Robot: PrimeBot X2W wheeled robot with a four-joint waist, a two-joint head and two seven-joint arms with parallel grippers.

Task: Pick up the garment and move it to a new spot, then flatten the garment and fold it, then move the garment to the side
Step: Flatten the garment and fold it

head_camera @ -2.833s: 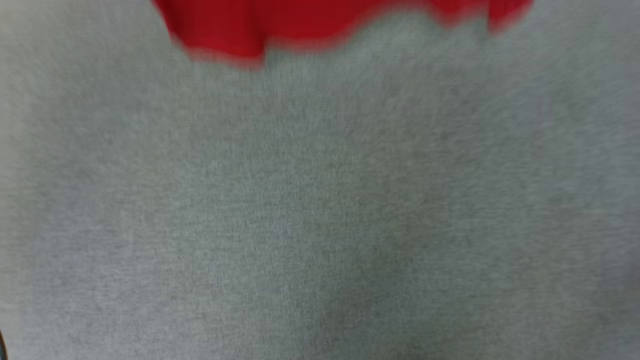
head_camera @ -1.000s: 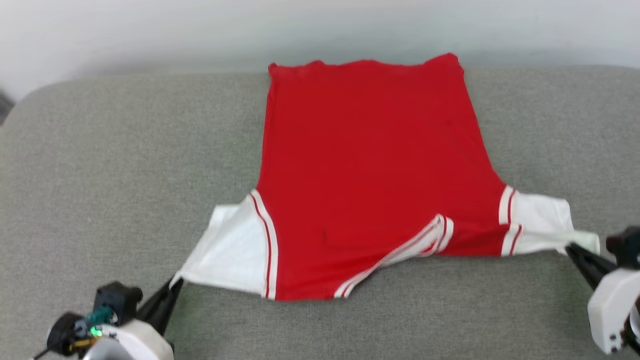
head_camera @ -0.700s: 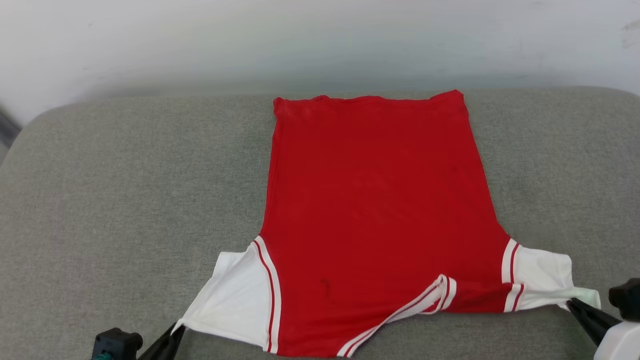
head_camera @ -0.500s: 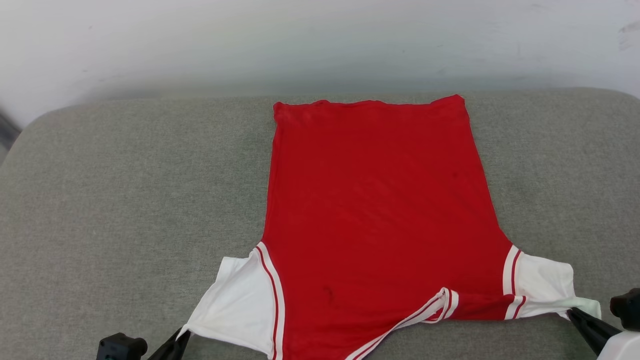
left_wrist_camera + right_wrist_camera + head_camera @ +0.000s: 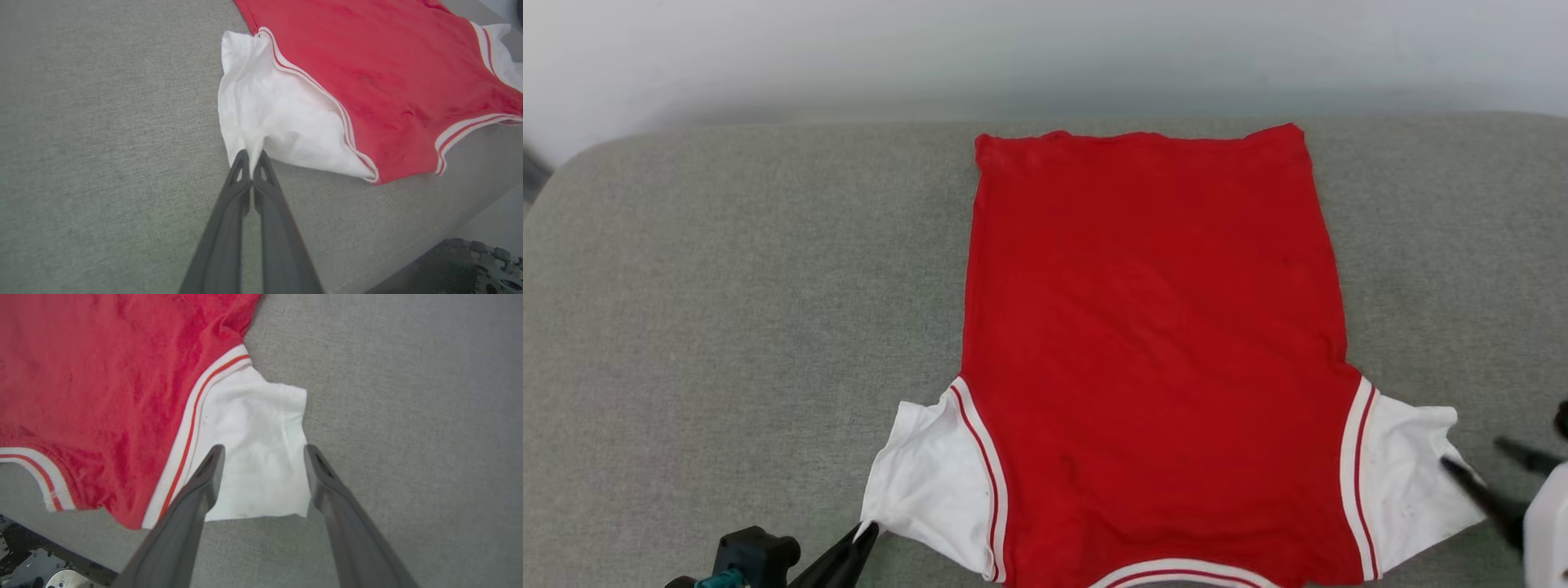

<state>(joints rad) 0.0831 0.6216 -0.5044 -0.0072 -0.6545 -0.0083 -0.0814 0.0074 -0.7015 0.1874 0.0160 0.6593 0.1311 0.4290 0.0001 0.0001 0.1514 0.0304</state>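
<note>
The garment (image 5: 1156,327) lies spread on the grey cushion, plain red side up, hem far from me, collar at the near edge; no lettering shows. My left gripper (image 5: 866,535) is shut on the tip of the white left sleeve (image 5: 269,118), pinching a fold of it between the fingers (image 5: 245,163). My right gripper (image 5: 263,451) is open above the white right sleeve (image 5: 253,428), its fingers (image 5: 212,461) apart, nothing pinched between them. In the head view the right gripper (image 5: 1478,461) shows blurred beside that sleeve (image 5: 1409,474).
The grey cushion (image 5: 727,286) spreads wide to both sides of the garment. A pale wall (image 5: 1045,49) rises behind its far edge. The cushion's near edge (image 5: 408,253) drops off close to the collar, with robot base parts (image 5: 478,265) below.
The right gripper has let go of the right sleeve and opened; the sleeve now lies flat. The collar fold has smoothed out. The head camera shifted, so the whole picture moved.
</note>
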